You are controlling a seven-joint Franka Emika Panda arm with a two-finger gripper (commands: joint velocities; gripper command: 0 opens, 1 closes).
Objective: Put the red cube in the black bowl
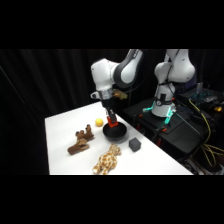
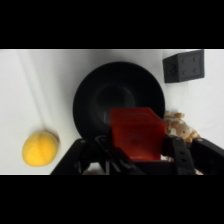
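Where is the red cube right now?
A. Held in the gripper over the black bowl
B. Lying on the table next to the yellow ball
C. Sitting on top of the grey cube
A: the gripper holds the red cube above the black bowl.

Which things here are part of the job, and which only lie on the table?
Part of the job:
red cube, held in the gripper
black bowl

Only lying there:
dark grey cube
yellow ball
brown toy
giraffe toy
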